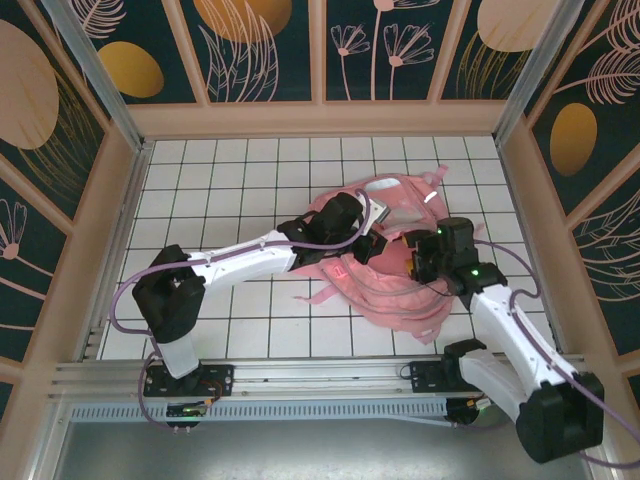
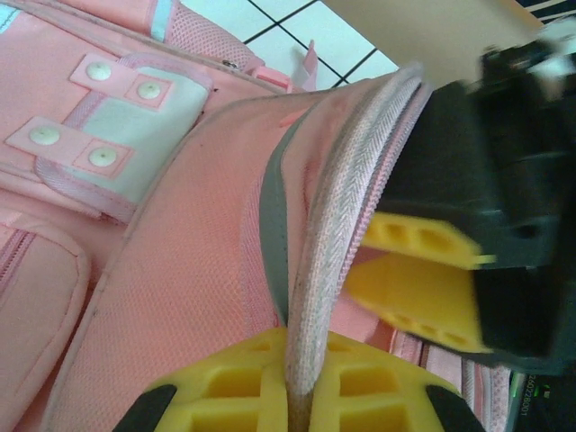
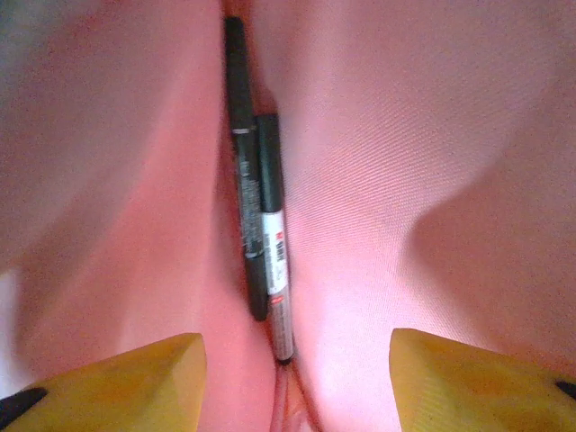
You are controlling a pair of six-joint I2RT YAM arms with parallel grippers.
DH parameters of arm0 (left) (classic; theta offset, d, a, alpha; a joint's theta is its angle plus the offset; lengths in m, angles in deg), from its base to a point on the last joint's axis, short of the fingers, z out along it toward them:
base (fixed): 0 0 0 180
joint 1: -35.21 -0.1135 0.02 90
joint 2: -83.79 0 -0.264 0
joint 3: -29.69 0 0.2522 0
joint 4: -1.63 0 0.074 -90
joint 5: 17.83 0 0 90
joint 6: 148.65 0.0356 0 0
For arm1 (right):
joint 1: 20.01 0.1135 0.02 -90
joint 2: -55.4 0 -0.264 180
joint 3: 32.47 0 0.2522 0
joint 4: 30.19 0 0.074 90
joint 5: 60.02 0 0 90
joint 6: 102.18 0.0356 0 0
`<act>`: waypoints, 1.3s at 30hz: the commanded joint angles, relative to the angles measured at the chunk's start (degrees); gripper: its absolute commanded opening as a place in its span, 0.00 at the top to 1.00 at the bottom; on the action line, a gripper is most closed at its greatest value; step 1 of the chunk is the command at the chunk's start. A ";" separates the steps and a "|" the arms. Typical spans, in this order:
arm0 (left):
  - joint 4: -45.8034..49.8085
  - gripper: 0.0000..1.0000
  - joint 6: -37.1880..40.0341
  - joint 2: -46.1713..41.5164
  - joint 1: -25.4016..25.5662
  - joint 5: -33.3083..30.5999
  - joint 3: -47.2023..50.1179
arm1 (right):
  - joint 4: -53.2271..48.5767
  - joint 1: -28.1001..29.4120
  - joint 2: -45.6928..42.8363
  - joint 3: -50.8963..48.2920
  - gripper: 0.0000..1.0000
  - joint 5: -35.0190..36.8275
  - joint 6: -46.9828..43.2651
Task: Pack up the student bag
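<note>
Lying inside the student bag (image 3: 405, 180), two markers (image 3: 269, 180)

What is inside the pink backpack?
Inside the pink backpack, two dark pens lie side by side in a fold of its lining. The fabric folds cover everything beyond them, so the rest of the inside cannot be seen.

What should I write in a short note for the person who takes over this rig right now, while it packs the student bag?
Left hand: shut on the zip edge of the student bag, holding the mouth open.
Right hand: open, inside the bag, holding nothing.
Done: two dark pens lie in the bag's inner fold.
To do, likely: draw the right hand out, then close the zip.
</note>
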 commanded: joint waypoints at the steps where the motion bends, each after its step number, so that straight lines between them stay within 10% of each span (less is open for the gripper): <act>1: -7.13 0.75 5.11 -0.69 -1.66 4.74 -0.75 | -11.61 -0.51 -5.95 3.80 0.44 7.79 -5.09; 3: -4.93 0.35 14.82 -1.12 -1.66 10.09 -0.50 | -15.22 -1.48 -8.25 4.48 0.44 10.25 -10.26; 7: 0.95 0.26 27.17 -3.44 -3.82 13.70 -1.91 | -20.64 -8.75 -8.60 6.75 0.43 7.93 -23.39; 12: -5.18 0.18 22.12 -0.30 -11.92 18.18 -4.68 | -18.16 -19.24 -3.29 9.17 0.42 -1.50 -37.19; 16: -4.69 0.21 23.59 8.56 -12.18 11.97 -10.14 | -13.03 -22.58 6.89 9.03 0.45 -9.14 -43.60; 23: 1.43 0.27 19.40 18.59 -12.20 -6.49 -11.28 | 0.64 -21.19 16.48 5.02 0.77 -12.73 -50.67; 39: 1.16 0.27 21.98 -21.23 -12.20 9.04 32.20 | 27.32 1.95 53.42 23.95 0.83 -19.54 -51.97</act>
